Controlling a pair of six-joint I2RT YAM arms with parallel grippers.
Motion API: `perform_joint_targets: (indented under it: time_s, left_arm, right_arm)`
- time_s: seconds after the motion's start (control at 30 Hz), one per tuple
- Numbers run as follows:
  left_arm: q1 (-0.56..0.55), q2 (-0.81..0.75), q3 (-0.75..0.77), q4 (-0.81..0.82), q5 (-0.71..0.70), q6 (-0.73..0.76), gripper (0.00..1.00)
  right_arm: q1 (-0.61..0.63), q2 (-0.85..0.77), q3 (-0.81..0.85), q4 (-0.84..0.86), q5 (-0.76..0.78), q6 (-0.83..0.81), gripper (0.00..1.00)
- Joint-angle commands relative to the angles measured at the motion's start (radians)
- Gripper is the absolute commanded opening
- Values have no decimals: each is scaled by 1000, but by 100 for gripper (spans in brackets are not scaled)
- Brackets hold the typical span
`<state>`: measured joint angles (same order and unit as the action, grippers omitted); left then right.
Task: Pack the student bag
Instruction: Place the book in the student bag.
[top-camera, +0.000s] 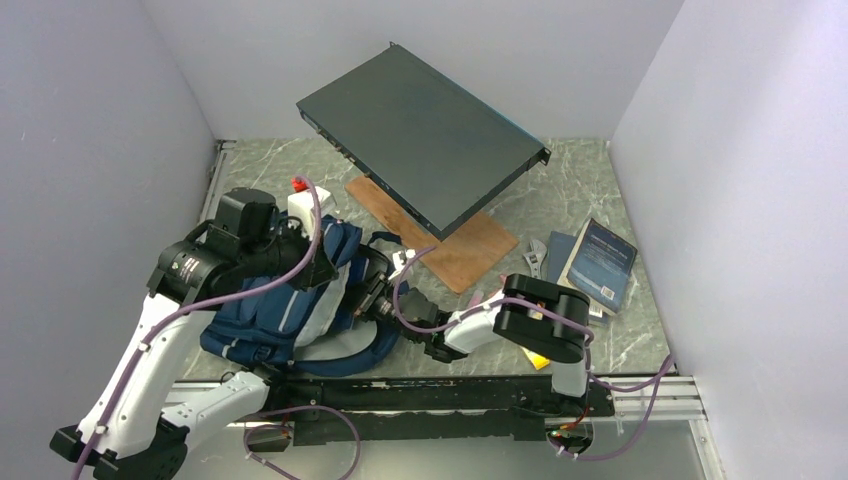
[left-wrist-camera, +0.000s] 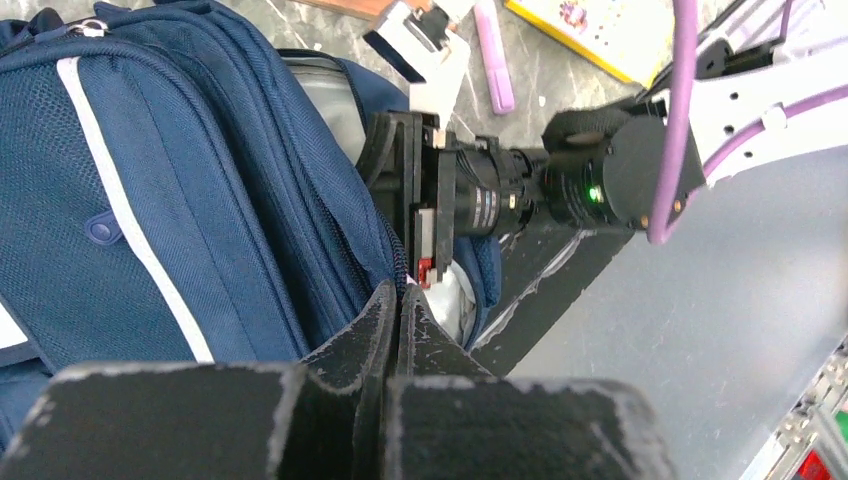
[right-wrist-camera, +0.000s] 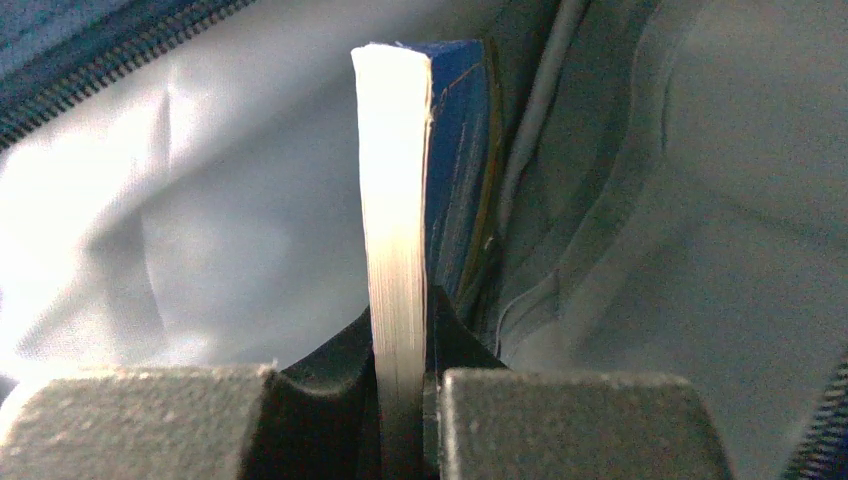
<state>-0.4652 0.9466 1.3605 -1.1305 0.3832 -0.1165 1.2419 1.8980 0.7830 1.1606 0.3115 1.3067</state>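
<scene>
The navy student bag (top-camera: 262, 318) with light grey stripes lies at the near left of the table, its main opening facing right. My left gripper (top-camera: 326, 268) is shut on the zipper edge of the bag's opening (left-wrist-camera: 402, 292) and holds it up. My right gripper (top-camera: 366, 292) reaches into the opening and also shows in the left wrist view (left-wrist-camera: 405, 185). It is shut (right-wrist-camera: 400, 322) on a blue-covered book (right-wrist-camera: 395, 180), held edge-on inside the bag against the grey lining (right-wrist-camera: 200, 200). The bag's striped front shows in the left wrist view (left-wrist-camera: 150, 200).
A dark grey flat case (top-camera: 425, 135) leans tilted over a wooden board (top-camera: 455, 250) at the back. A white bottle with a red cap (top-camera: 303, 205) stands behind the bag. A second blue book (top-camera: 600, 262) and a wrench (top-camera: 535, 262) lie right. A purple marker (left-wrist-camera: 493, 55) lies near the bag.
</scene>
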Motion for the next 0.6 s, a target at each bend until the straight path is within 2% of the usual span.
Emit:
perform_joint_targets:
  time_s: [0.0, 0.1, 0.27, 0.43, 0.57]
  left_arm:
    - [-2, -38, 37, 9, 73, 97, 0]
    - [-3, -83, 6, 76, 74, 74, 0]
    - [-2, 2, -8, 142, 234, -16, 0]
    - [-4, 0, -27, 291, 398, -120, 0]
    - [-9, -20, -89, 419, 453, -204, 0]
  right_arm:
    - [-28, -73, -53, 195, -61, 9, 0]
    - [-59, -77, -60, 186, -115, 13, 0]
    - [-59, 7, 57, 151, -149, -14, 0]
    - [-54, 80, 168, 92, -176, -32, 0]
    - [-32, 132, 252, -24, -52, -44, 0]
